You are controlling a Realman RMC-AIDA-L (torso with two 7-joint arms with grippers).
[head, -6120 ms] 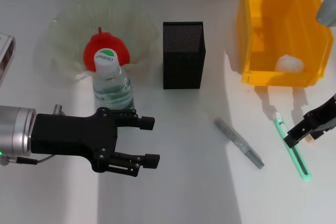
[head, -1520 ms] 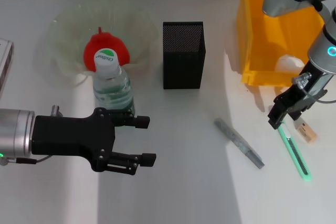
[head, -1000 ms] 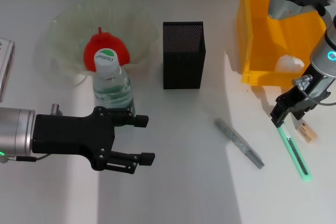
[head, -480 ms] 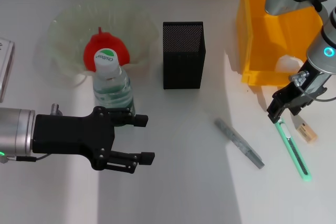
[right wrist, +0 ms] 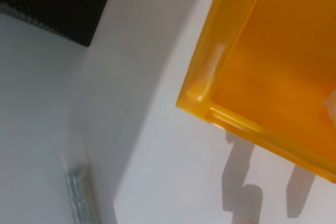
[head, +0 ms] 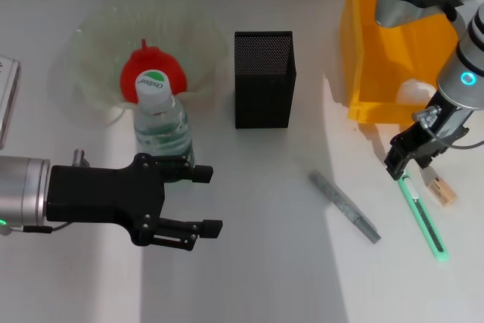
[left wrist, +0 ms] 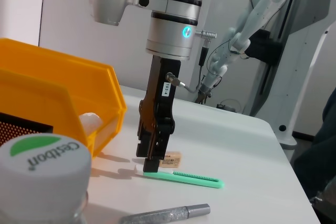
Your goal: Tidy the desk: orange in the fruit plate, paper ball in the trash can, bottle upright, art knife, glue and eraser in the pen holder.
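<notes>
The green art knife (head: 422, 213) lies at the right, with the tan eraser (head: 440, 190) beside it and the grey glue stick (head: 344, 206) to its left. My right gripper (head: 404, 166) points down at the knife's far end; it also shows in the left wrist view (left wrist: 151, 162), tip at the knife (left wrist: 184, 178). The bottle (head: 160, 120) stands upright. The orange (head: 151, 69) sits in the clear fruit plate (head: 91, 51). The paper ball (head: 416, 92) lies in the yellow trash can (head: 363, 51). My left gripper (head: 208, 200) is open and empty, in front of the bottle.
The black mesh pen holder (head: 263, 79) stands in the middle, between plate and trash can. A white object (head: 7, 92) lies at the left edge. The right wrist view shows the trash can's corner (right wrist: 210, 98) and the glue stick (right wrist: 81, 198).
My right arm came in over the trash can side, and its gripper hovers at the knife's far end with small shifts. The left arm has shifted slightly, and the objects have not moved.
</notes>
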